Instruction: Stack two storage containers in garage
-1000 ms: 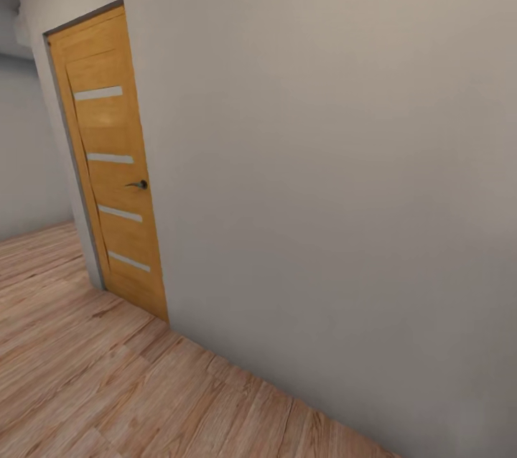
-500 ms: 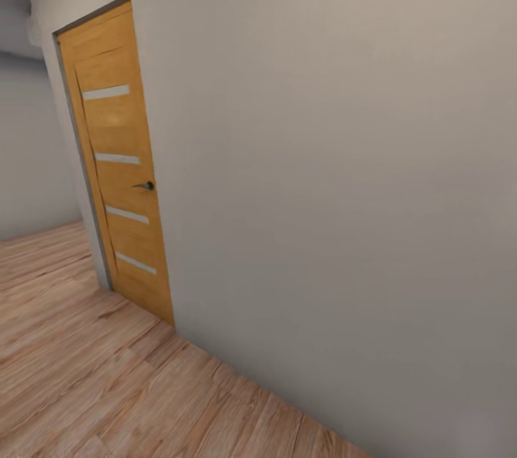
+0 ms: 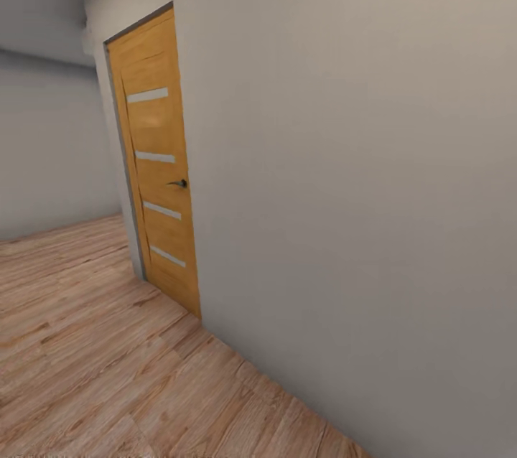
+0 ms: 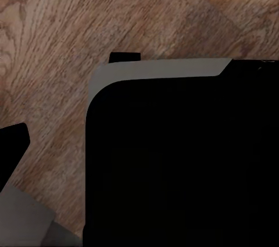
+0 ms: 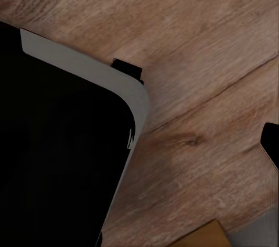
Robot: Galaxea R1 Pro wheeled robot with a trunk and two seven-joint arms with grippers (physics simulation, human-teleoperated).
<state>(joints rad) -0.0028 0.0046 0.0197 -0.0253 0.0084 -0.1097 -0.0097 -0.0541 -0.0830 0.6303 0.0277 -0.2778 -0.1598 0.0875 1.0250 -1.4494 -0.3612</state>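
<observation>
The two storage containers are out of view, and so is the garage. I am over light wood plank flooring (image 3: 86,343) beside a pale wall. The left wrist view looks down on my black base with its grey rim (image 4: 157,68) over the planks, and a dark finger part (image 4: 11,142) sits at the picture's edge. The right wrist view has the same base rim (image 5: 136,99) and another dark finger part (image 5: 271,142) at its edge. Neither wrist view lets me see whether the jaws are apart or holding anything.
A shut orange-brown wooden door (image 3: 159,164) with pale horizontal strips and a dark lever handle (image 3: 179,184) is set in the long pale grey wall (image 3: 359,178) running along my right. Plank floor stretches away to the left toward another grey wall (image 3: 50,149).
The whole head view has shifted, so the camera moved. The door now sits further right in the picture and more floor and far wall appear at the left.
</observation>
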